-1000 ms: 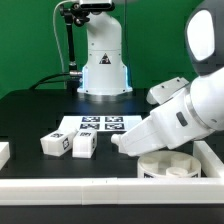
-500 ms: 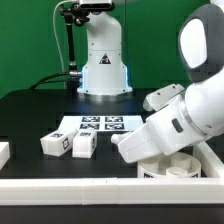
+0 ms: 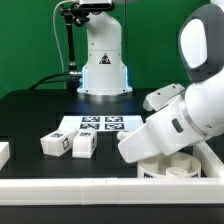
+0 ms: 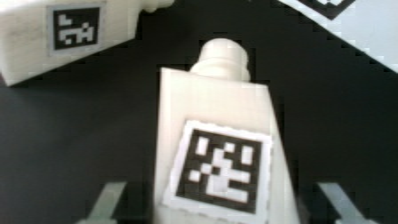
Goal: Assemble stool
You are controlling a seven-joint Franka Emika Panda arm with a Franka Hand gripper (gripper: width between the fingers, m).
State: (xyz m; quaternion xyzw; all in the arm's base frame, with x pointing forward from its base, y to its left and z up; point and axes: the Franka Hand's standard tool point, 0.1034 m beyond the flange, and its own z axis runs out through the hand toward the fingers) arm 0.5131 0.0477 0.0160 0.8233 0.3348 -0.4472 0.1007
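The arm has drawn back a little from the marker board [image 3: 100, 125]. The gripper [image 4: 219, 200] is closed on a tagged stool leg [image 4: 214, 110] lying on the tabletop [image 3: 30, 112] near that board.

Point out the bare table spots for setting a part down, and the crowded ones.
Free: the black table between the white block at the exterior view's left edge and the two legs; also the strip between the marker board and the robot base. Crowded: the exterior view's right, where the arm hangs over the seat.
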